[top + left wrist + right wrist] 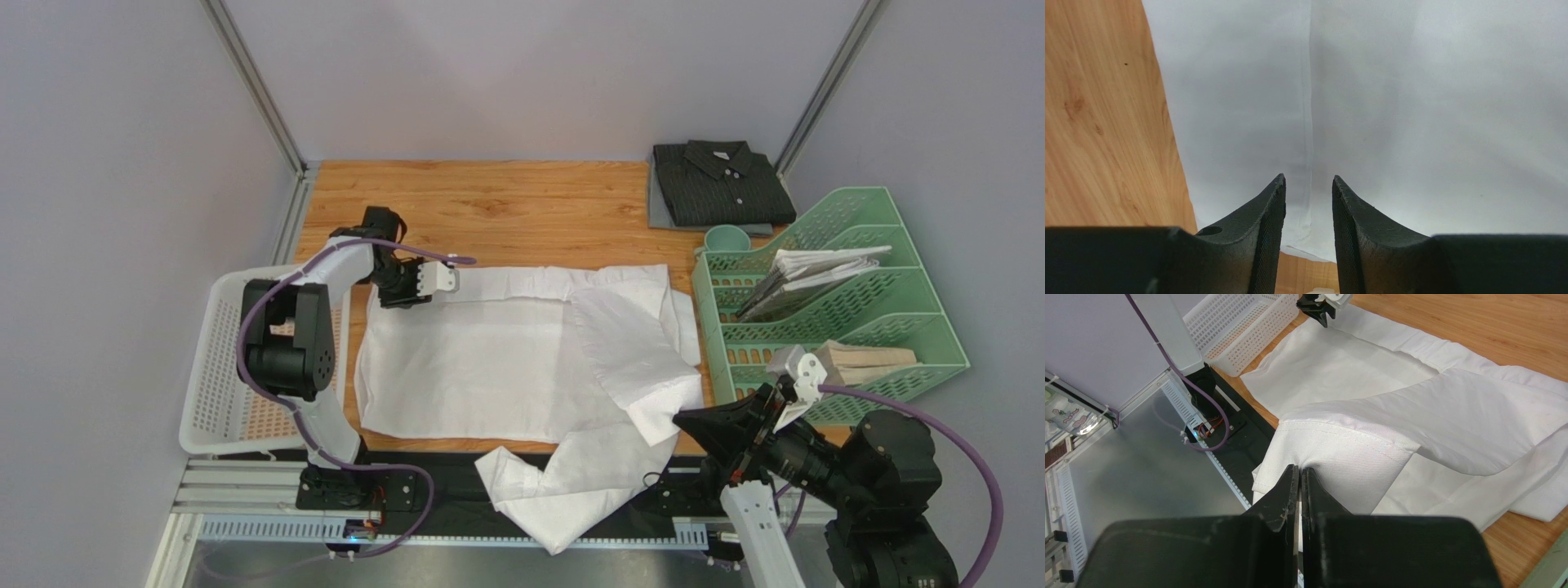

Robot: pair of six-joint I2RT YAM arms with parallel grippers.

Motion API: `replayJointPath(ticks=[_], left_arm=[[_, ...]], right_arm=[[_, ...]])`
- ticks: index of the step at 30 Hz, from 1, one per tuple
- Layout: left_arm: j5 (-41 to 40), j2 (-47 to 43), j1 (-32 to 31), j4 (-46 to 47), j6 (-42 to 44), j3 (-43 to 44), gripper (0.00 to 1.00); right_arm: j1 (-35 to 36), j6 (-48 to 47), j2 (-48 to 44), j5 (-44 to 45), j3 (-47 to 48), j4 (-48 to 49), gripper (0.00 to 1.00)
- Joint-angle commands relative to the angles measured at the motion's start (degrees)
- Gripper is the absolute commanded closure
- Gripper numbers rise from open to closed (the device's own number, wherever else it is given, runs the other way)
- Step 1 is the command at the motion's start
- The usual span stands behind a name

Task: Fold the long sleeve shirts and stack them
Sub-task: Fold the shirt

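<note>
Top external view, folding step on the white shirt (478,368). The garment lies spread flat on the wooden table (515,208) and fills the centre of the dial. One sleeve (626,349) is folded across the body toward 4 o'clock, and the other sleeve (552,484) droops over the near table edge at 6 o'clock.

At 11 o'clock of the shirt, the left gripper (444,279) hovers over the far left corner with its jaws spread. The left wrist view shows nothing between them, only a seam of the cloth running beneath the gap. That corner appears to be laid flat so that the body panel is squared for the fold.

At 4 o'clock, the right gripper (682,424) has its jaws pressed together on the stitched end of the folded sleeve. The right wrist view shows cloth puckered at the tips, which suggests a pinch holding the sleeve end up for laying across.

The striped dark shirt (718,181), already folded, rests at 1 o'clock in the far right corner, well apart from both grippers; it is probably the base of the stack. A green letter tray (859,196) at 3 o'clock and a white mesh basket (227,368) at 9 o'clock flank the work.
</note>
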Motion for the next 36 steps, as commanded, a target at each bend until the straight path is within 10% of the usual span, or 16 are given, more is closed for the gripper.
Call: replayJointPath(ticks=[1,12,20,27,36], left_arm=[[-1.8,1.2,-0.1,-1.2,2.7,-0.3,0.59],[-6.7,0.6,0.0,1.0,6.0,-1.1,1.00],[-5.7,-3.1,1.6,-3.5,8.6,0.9,1.00],[-4.4,-1.1,0.8,-3.7,7.0,0.1,0.68],[-11.7,4.8,0.9,6.4,8.1,-1.5,0.64]], right_arm=[[-0.5,-2.4,1.8,-0.7,1.0,-1.7,1.00],[-0.5,-3.3,2.2,1.0,2.1,-4.2,1.00],[-0.5,-7.8,4.0,2.5,6.6,-8.3,1.00],[-0.5,-6.2,4.1,3.4,2.5,-4.9,1.00],[-0.5,-6.3,4.3,3.9,2.4,-6.0,1.00]])
